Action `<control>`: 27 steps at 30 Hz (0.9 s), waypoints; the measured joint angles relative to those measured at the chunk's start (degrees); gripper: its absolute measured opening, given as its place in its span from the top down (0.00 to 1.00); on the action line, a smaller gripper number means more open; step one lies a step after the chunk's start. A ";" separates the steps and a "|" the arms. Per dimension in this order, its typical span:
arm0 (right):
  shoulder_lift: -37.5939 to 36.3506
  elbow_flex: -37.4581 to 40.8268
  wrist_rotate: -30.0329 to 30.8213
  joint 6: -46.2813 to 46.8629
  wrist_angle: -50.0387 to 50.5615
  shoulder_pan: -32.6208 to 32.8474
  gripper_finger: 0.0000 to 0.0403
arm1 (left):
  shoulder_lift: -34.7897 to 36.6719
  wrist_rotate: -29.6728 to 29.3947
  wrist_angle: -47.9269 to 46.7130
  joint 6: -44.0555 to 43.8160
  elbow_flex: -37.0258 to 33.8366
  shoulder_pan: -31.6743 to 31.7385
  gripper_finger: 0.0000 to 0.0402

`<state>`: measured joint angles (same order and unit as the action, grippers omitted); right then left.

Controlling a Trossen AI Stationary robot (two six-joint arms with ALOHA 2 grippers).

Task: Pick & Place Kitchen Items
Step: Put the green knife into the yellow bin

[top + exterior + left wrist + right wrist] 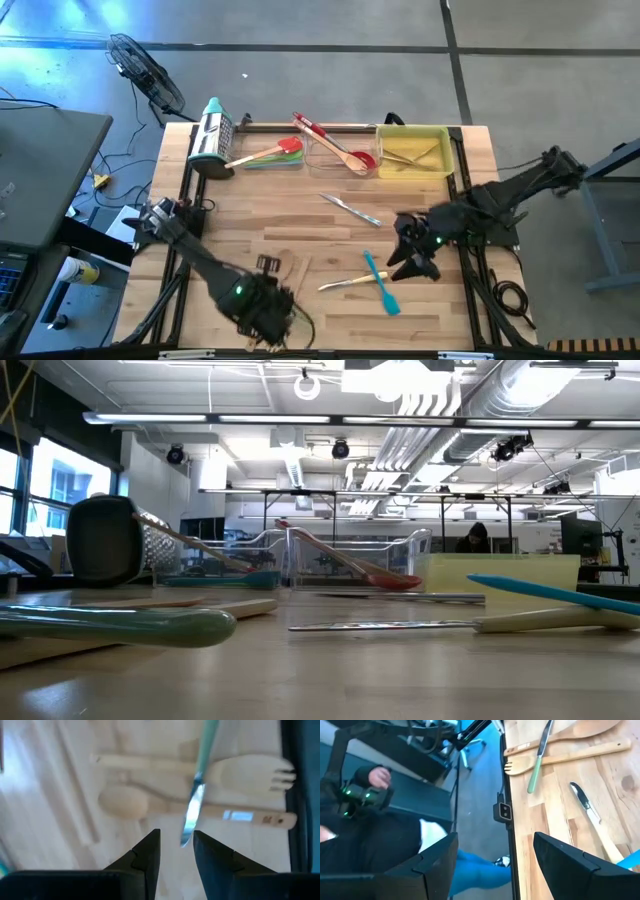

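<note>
The left gripper (176,837) hangs over the front left part of the wooden table (300,225), close to the front edge. Its two fingers stand a little apart and nothing is between them, so this claw is released. Under it lie three utensils in a small heap: a wooden fork (250,772), a wooden spoon (125,802) and a green-handled knife (195,795) that lies across both of them.

The right gripper (495,840) is over the right half of the table, with the fingers spread wide and empty. Just beside it, toward the front, lie a blue spatula (381,283) and a pale-handled knife (345,283), which cross each other. A small metal knife (350,208) lies alone near the middle of the table.

At the back edge a steel grater (212,138) lies on its side, and a red spatula (275,152) lies just beside it. Next comes a clear tray (322,160) that holds a red spoon (340,150). A yellow tray (448,150) beside it holds pale wooden utensils (410,155).
</note>
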<state>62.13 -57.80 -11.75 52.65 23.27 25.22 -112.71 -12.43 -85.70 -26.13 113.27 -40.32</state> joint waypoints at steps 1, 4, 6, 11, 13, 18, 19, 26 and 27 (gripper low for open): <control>0.01 0.00 2.74 1.04 0.00 2.06 0.37 | -0.67 -0.29 1.47 0.20 0.00 -0.70 0.72; 0.59 0.00 10.45 3.59 -0.20 7.58 0.37 | -3.12 -0.46 5.84 0.33 0.00 -1.69 0.72; 1.32 0.00 14.40 5.28 -0.98 10.73 0.37 | -4.31 -0.11 7.17 0.37 -0.07 -1.71 0.72; 4.06 0.00 19.24 7.96 -4.85 16.30 0.37 | -5.00 3.23 8.90 3.20 -0.11 0.26 0.72; 5.36 0.00 19.38 8.47 -6.84 17.49 0.37 | -4.98 3.92 11.72 4.89 -1.01 1.42 0.72; 8.41 0.00 19.48 8.91 -10.60 19.32 0.37 | -4.98 4.18 17.61 13.69 -3.49 2.61 0.72; 8.98 0.00 19.53 9.12 -10.98 19.58 0.37 | -4.96 4.43 19.37 15.14 -4.48 2.51 0.72; 11.43 0.00 19.36 12.60 -12.19 20.53 0.37 | -4.96 5.52 27.81 15.06 -11.08 2.45 0.72; 11.50 0.00 19.39 13.09 -12.17 20.54 0.37 | -5.01 5.51 28.95 14.21 -12.17 2.45 0.72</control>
<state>73.63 -57.80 7.64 65.74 11.09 45.77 -117.72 -6.92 -56.76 -11.92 101.10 -37.87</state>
